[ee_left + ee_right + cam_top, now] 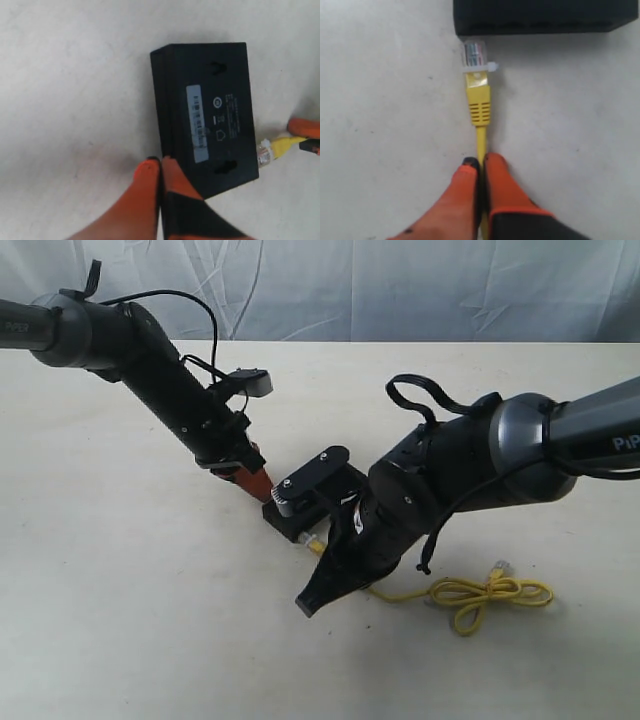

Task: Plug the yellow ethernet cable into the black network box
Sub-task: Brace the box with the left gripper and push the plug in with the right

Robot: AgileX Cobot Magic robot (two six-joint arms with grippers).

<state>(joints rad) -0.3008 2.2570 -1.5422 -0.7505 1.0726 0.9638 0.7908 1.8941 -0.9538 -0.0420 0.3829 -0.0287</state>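
Observation:
The black network box [220, 85] lies flat on the table with its pale label [197, 122] facing up. My left gripper [161, 162] is shut with nothing between its orange fingers, and the tips press against the box's long side near a corner. My right gripper [481, 161] is shut on the yellow ethernet cable [480, 107] a short way behind the plug. The clear plug [475, 54] points at the box's side [540, 15] and its tip just meets that face. The rest of the cable lies in a loose coil [490, 595] on the table.
The pale table [120, 600] carries only the box and cable. A white cloth backdrop [400, 285] hangs behind the far edge. In the exterior view the right arm's wrist [440, 475] covers its own fingers and part of the box [300, 520].

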